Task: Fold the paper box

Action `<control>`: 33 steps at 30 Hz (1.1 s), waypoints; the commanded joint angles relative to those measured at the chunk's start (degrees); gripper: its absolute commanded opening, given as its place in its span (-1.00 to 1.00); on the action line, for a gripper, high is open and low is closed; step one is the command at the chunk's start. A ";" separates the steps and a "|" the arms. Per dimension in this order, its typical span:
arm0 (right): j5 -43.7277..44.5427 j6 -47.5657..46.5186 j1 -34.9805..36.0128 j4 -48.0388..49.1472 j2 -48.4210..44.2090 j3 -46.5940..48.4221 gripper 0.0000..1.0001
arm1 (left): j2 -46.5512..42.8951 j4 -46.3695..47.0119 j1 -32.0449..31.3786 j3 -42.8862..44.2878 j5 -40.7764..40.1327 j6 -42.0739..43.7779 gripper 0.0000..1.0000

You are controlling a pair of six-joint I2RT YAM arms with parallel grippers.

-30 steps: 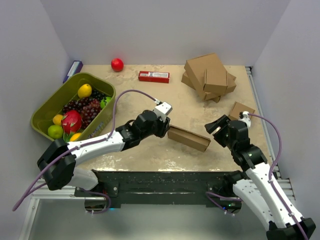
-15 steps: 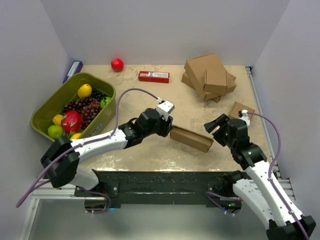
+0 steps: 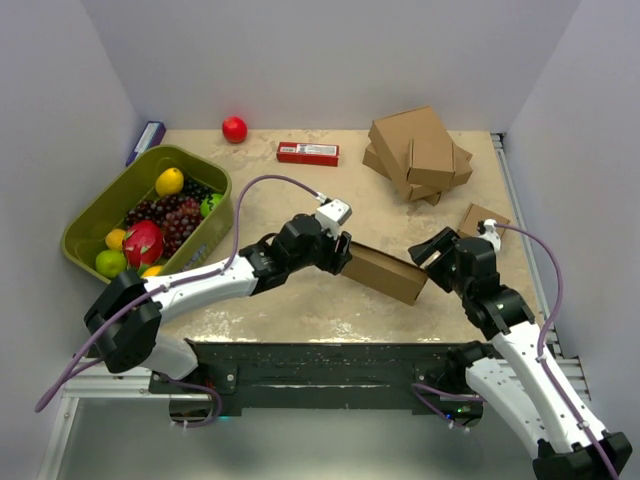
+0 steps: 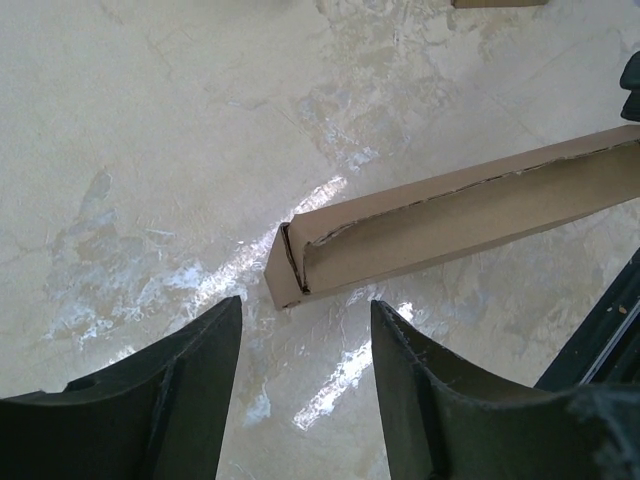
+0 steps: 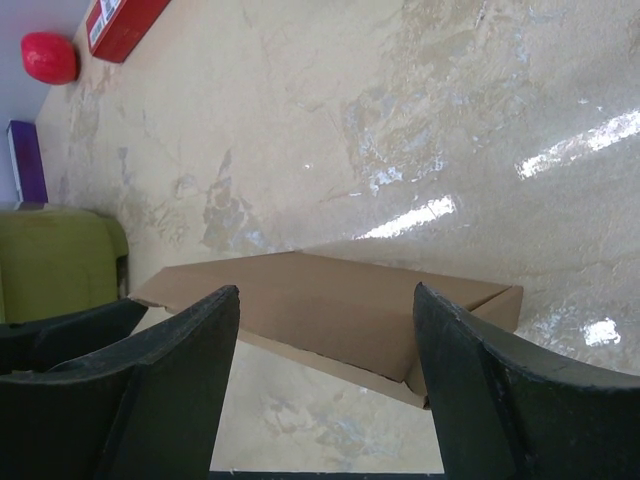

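While the left jaws stand part open with nothing between them, their dark fingers (image 4: 170, 400) hang over the bench (image 3: 330, 200) just short of one end of the box (image 4: 450, 225). That end shows a slit where a flap is tucked in. The wrist view leaves a thin strip of bare bench between fingertips and cardboard. From above the two look to meet, so I cannot tell whether they touch.

The right jaws are spread wide and hold nothing. Their fingers (image 5: 150, 390) frame the flat top of the box from above, and one corner of the box reaches past the right finger. Whether they touch the cardboard is not clear.

The box is open, thin and long. It lies on the bench near the front middle, slanting from the left jaws toward the right jaws, and stretches between the two.

Further out, a small box (image 3: 482, 220) sits just behind the right arm. A pile of boxes (image 3: 415, 150) is stacked at the back right. A red pack (image 3: 307, 153) and a red ball (image 3: 234, 129) lie along the back. A green basket (image 3: 108, 200) of fruit fills the left side, with a purple item (image 3: 148, 140) behind it.
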 commanded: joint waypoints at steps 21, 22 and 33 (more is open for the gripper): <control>3.25 -0.77 0.02 -3.98 -3.86 0.40 0.46 | 3.46 15.07 8.99 2.66 14.98 -12.89 0.41; 3.16 -0.68 0.02 -3.89 -3.86 -0.04 0.46 | 4.16 15.34 9.07 2.75 15.07 -12.98 0.41; 3.16 -0.16 0.11 -4.06 -4.65 -1.45 0.44 | 6.19 16.66 9.25 1.96 15.42 -13.68 0.41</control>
